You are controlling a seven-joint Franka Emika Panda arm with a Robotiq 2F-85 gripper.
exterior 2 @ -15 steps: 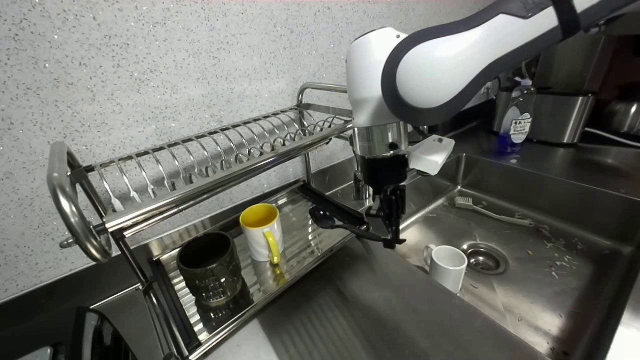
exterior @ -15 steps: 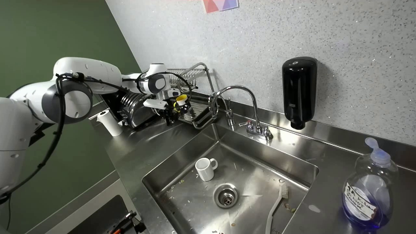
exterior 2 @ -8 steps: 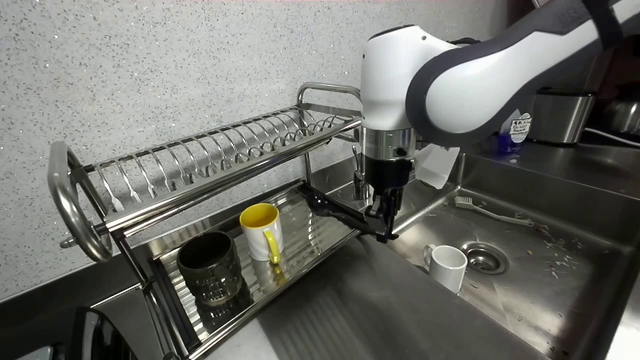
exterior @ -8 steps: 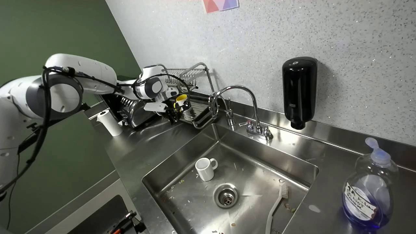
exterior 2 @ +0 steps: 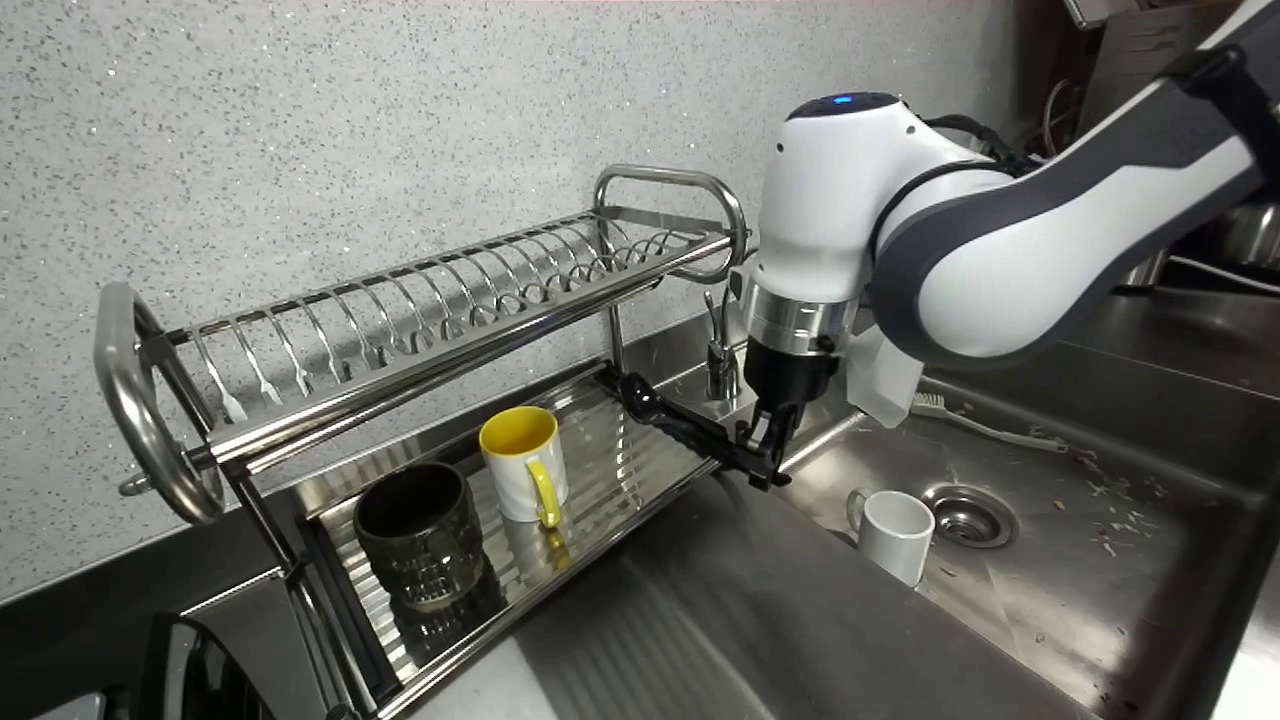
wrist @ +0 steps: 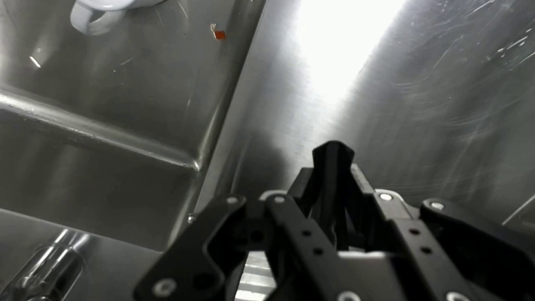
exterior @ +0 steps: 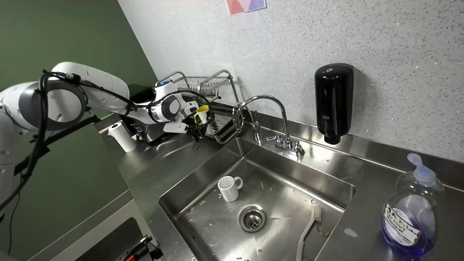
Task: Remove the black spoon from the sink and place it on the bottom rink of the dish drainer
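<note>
Pincer (exterior 2: 768, 468) gripping the black spoon (exterior 2: 640, 398) by its handle, at the sink-side end of the dish drainer (exterior 2: 470, 342), which stands along the wall edge of the worktop (exterior 2: 700, 590). Spoon bowl at the end of the lower tier (exterior 2: 608, 452); contact cannot be determined. Sink (exterior: 275, 195) contains white mug (exterior: 229, 189) and brush (exterior: 308, 226).

In an exterior view, a bent white arm (exterior: 105, 83) is extended across the edge of the counter (exterior: 156, 163). The wrist (exterior 2: 820, 215) is tilted slightly, its top marked by a small blue light (exterior 2: 843, 99). The gripper (exterior 2: 768, 470) is pointed downward near a corner of the sink (exterior: 204, 179), its fingers (wrist: 301, 184) pressed around the black spoon (exterior 2: 645, 402).
</note>
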